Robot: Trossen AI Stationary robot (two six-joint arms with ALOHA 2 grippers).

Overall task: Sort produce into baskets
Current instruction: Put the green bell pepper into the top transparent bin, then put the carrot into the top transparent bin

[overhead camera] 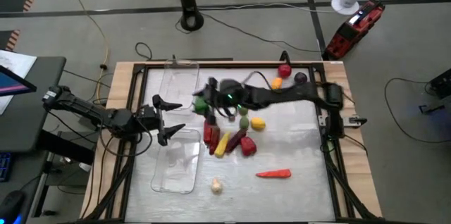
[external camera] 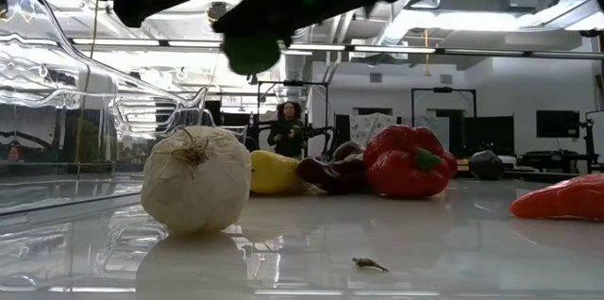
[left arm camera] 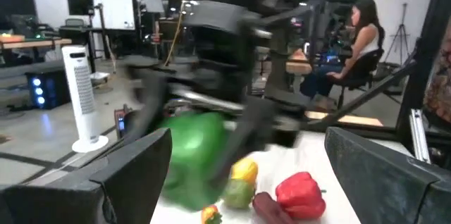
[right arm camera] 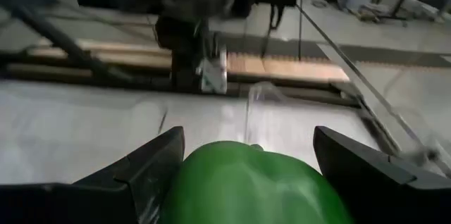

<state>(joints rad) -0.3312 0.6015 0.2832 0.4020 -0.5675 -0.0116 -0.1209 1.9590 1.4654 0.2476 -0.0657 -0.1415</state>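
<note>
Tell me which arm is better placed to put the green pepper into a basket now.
The right arm. Its gripper already holds the green pepper beside the far basket. The left gripper hangs open and empty between the two baskets.

The right end effector [overhead camera: 206,99] is motion-blurred in the high view, so its grip on the green pepper [right arm camera: 246,185] is unclear there — the right wrist view cuts the pepper's lower part off at the edge. In the left wrist view that pepper and the arm above it smear together.
</note>
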